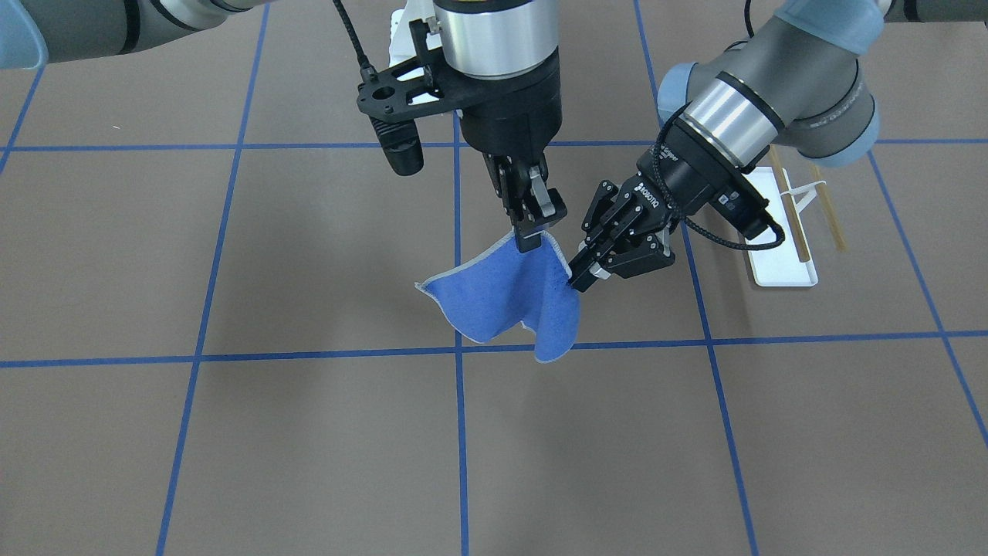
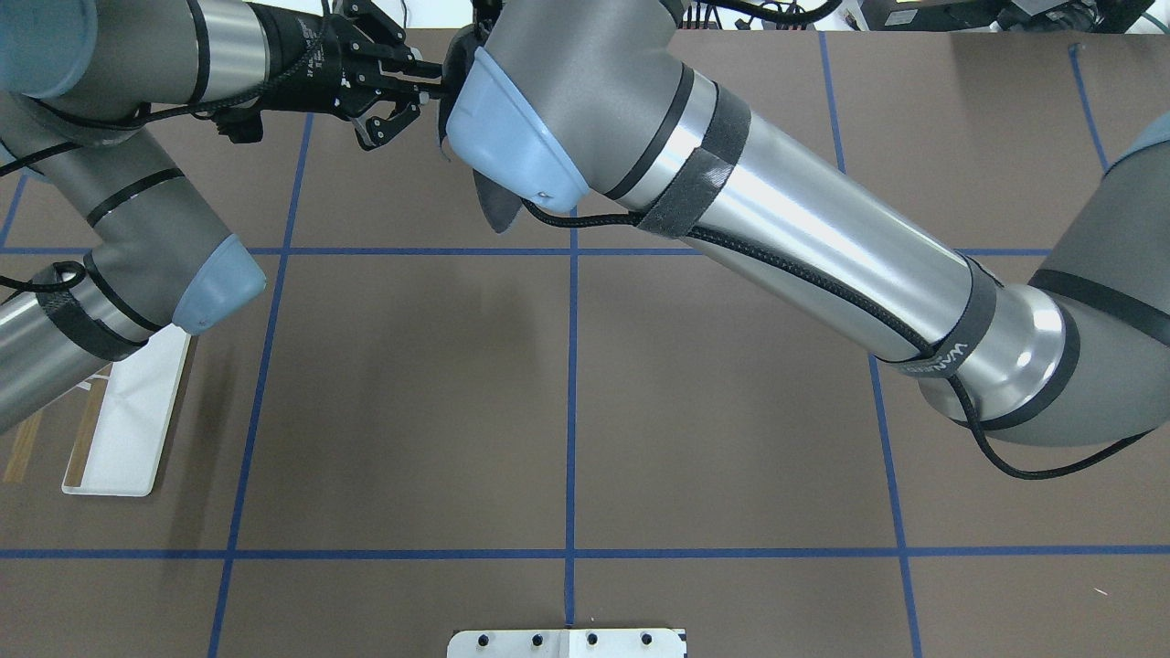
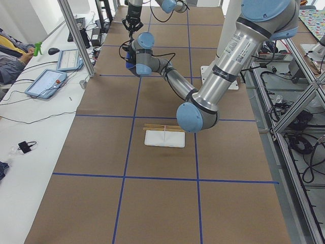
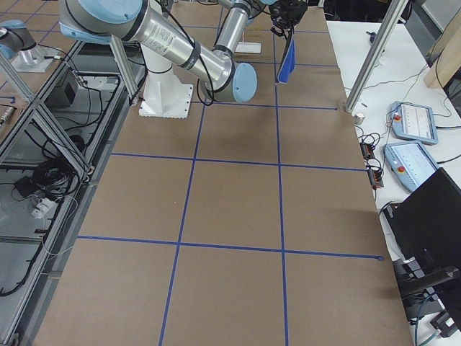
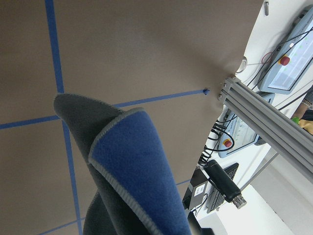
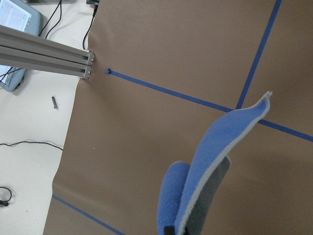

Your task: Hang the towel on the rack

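The towel, bright blue with a light grey edge, hangs in the air above the table. My right gripper points down and is shut on its top edge. My left gripper reaches in from the side and is closing on the towel's upper corner next to it. The left gripper also shows in the overhead view; the right gripper is hidden there under its own arm. The towel shows in the lower part of the left wrist view and the right wrist view. The rack, with its wooden rods, stands behind the left arm.
The white bolted pedestal sits at the robot's base. Blue tape lines cross the brown table. An aluminium post and operator tablets stand along the far table edge, past the towel.
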Controlling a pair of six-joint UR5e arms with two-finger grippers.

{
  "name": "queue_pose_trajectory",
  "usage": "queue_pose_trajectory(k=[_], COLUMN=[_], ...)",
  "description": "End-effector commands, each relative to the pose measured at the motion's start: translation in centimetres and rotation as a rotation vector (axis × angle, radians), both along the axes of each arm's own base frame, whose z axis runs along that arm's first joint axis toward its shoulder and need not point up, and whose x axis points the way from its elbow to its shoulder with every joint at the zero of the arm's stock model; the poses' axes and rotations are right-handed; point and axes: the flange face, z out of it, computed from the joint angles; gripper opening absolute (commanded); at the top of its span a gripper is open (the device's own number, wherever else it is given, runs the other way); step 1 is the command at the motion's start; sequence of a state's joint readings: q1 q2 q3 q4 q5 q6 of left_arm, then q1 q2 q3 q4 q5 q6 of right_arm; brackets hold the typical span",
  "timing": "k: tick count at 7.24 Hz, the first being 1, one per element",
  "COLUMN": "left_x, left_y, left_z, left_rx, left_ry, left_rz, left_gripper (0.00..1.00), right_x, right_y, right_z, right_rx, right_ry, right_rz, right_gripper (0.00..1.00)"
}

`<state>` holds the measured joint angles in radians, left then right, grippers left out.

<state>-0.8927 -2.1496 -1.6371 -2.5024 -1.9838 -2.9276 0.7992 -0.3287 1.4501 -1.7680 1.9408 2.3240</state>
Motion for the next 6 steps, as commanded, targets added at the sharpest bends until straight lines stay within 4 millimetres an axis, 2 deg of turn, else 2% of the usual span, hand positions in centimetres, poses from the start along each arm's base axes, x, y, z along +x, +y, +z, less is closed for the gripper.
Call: queue_pose_trajectory(k=[1, 3, 4, 6], left_x=[-0.1, -0.5, -0.4, -0.5], left_y=[0.1, 0.4, 0.5, 0.4], left_z=[0.0, 1.2, 1.4, 1.4], left_rx=[0.003, 0.032, 0.031, 0.032], left_ry=[0.002, 0.025, 0.026, 0.026], left_rz=[0.001, -0.002, 0.0, -0.002], left_gripper=[0.0, 0.03, 0.0, 0.0], right_x=[0.0, 0.0, -0.1, 0.0], right_y=[0.0, 0.0, -0.1, 0.0], right_z=[0.0, 0.0, 0.3, 0.3], right_rx=[0.0, 0.003, 0.001, 0.001], right_ry=[0.0, 0.0, 0.004, 0.004], right_rz=[-0.002, -0.001, -0.002, -0.002], right_gripper=[0.0, 0.0, 0.0, 0.0])
